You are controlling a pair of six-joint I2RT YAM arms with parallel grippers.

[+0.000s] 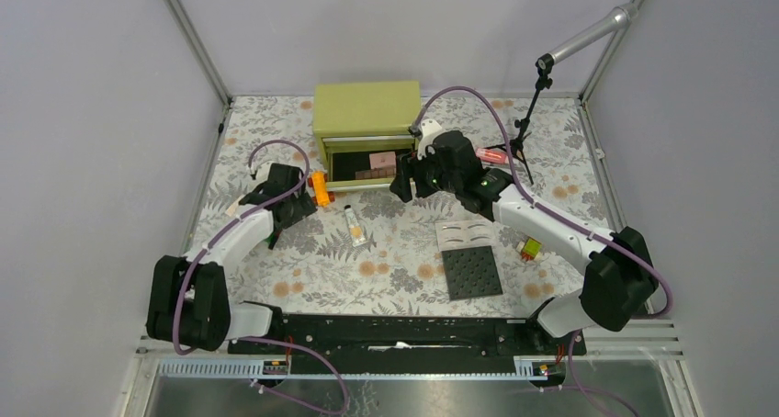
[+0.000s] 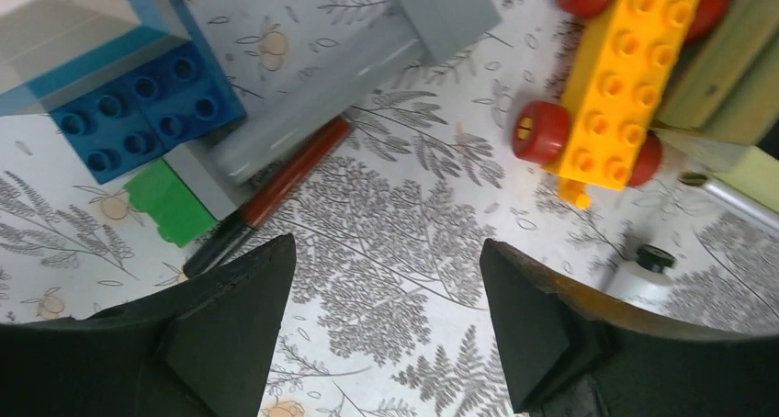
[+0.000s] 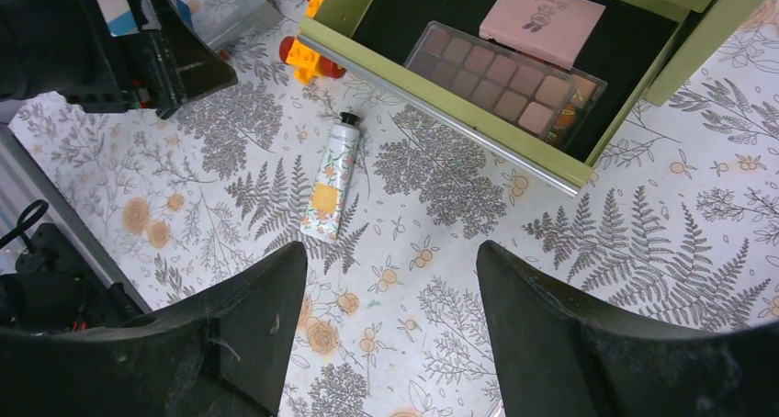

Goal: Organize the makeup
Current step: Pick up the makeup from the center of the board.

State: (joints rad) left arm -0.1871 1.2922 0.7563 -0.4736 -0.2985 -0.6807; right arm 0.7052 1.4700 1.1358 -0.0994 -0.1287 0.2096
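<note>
The drawer of the green box is standing pulled out toward the arms, leaving its dark bed open to a drop from above. An eyeshadow palette and a pink compact are lying inside it, next to each other. The right tool is hovering over the counter just in front of that drawer, its fingers spread apart and gripping nothing. The cream tube is lying flat on the left arm's side of it, black cap pointing at the drawer front. The left tool is hanging low beside the drawer's left corner, likewise parted and empty. A brown pencil is lying just ahead of one finger, probably its target. Room there is looking tight: the pencil is running alongside a grey bar, with a green brick and a blue brick just beside it and the orange toy car near the other finger. The tube is sitting in open counter, though the drawer's raised front lip is likely calling for a lift before anything goes in.
</note>
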